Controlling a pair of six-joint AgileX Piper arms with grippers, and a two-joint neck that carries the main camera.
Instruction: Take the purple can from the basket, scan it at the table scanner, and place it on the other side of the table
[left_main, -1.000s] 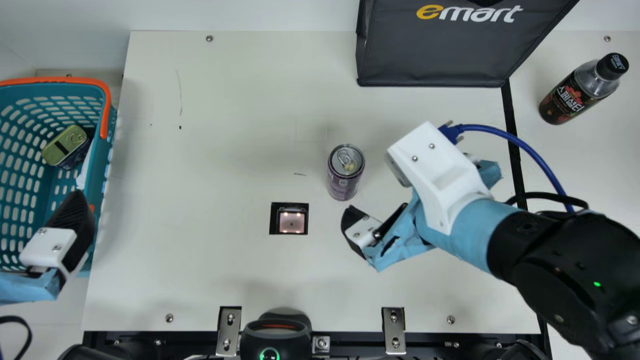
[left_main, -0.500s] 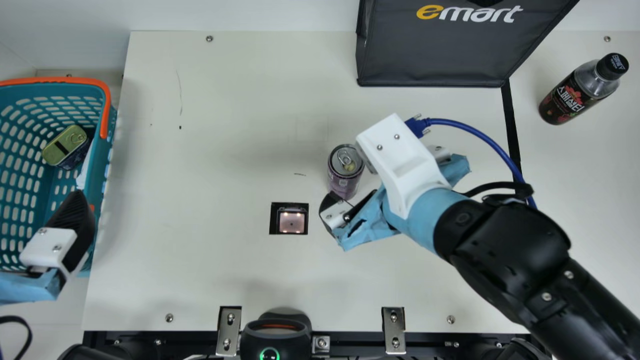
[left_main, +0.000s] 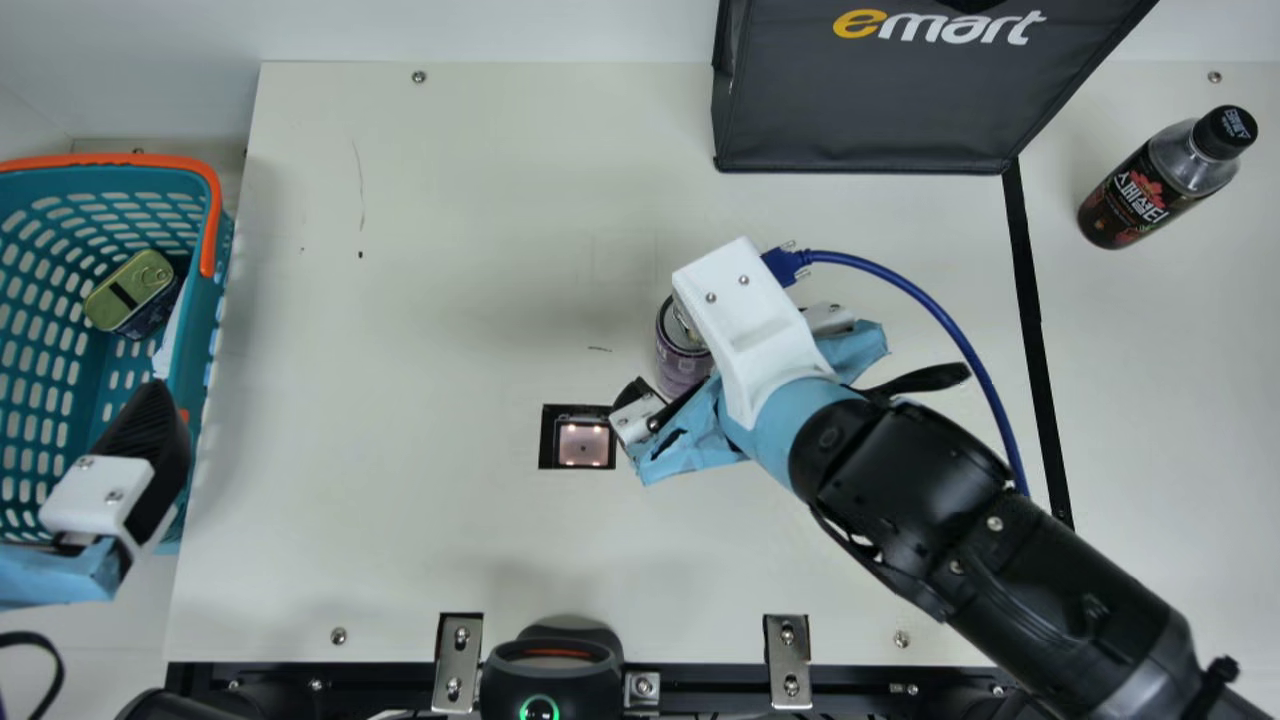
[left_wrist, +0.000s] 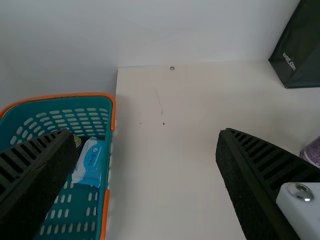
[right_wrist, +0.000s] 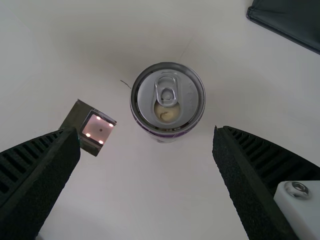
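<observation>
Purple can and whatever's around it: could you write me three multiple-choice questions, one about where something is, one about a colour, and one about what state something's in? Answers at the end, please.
1. What colour is the band along the rim of the basket?
A) White
B) Purple
C) Orange

2. Where is the purple can?
A) On the table, near the scanner
B) In the basket
C) Lying on the floor

3. How is the right gripper?
A) Closed around the can
B) Open
C) Closed on nothing

1: C, the main view shows orange along the rim.
2: A, the can stands upright on the tabletop, close to the scanner.
3: B, the right wrist view shows its two fingers wide apart.
</observation>
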